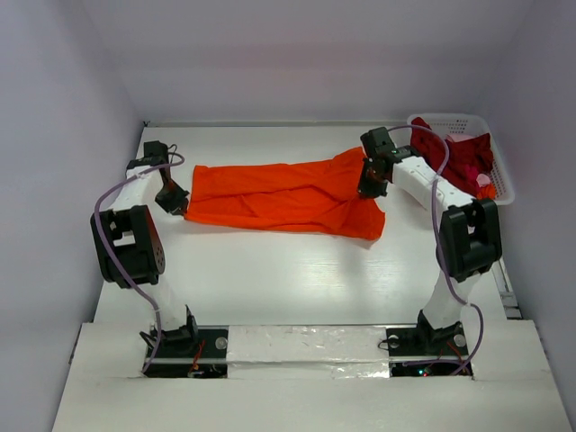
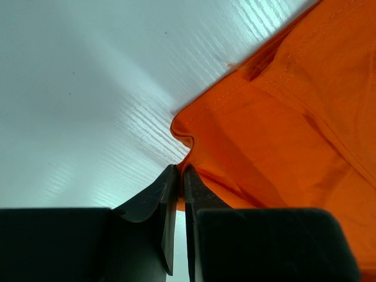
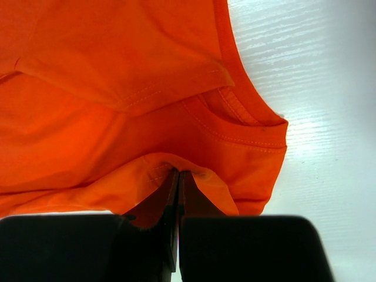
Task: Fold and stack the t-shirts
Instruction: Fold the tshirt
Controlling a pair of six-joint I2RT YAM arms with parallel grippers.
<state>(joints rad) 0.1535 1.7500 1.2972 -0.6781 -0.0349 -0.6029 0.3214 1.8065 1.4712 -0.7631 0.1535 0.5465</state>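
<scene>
- Folding is the step in hand, judging by the top view. The bright orange soft cloth t-shirt [image 1: 283, 196] lies lengthwise mid-table, with the left gripper [image 1: 173, 200] and right gripper [image 1: 371, 184] at its ends. Dark red cloth shirts [image 1: 463, 160] sit in the white plastic lattice basket [image 1: 504, 184]. The white table [image 1: 297, 270] is bounded by plain pale walls.
- Left wrist: jaws pressed together, pinching cloth by the hem corner [image 2: 185, 126].
- Right wrist: jaws clamped on a fold below the collar [image 3: 247, 111]. Next, both ends probably need lifting level and taut.
</scene>
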